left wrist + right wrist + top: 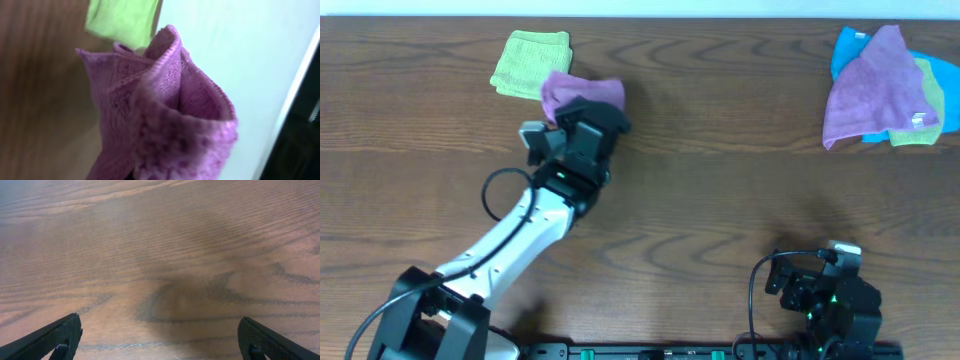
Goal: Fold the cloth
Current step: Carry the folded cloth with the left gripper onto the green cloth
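A folded purple cloth (pixel 582 93) hangs from my left gripper (pixel 588 112), which is shut on it at the back left of the table. In the left wrist view the purple cloth (pixel 160 115) fills the lower middle of the frame and hides the fingers. A folded green cloth (pixel 531 62) lies just behind and to the left of it; it also shows in the left wrist view (pixel 122 20). My right gripper (pixel 160 340) is open and empty over bare wood near the front right edge (pixel 820 290).
A pile of cloths lies at the back right: a purple one (pixel 875 85) on top of blue (pixel 850 45) and green (pixel 925 100) ones. The table (pixel 720 180) is dark wood.
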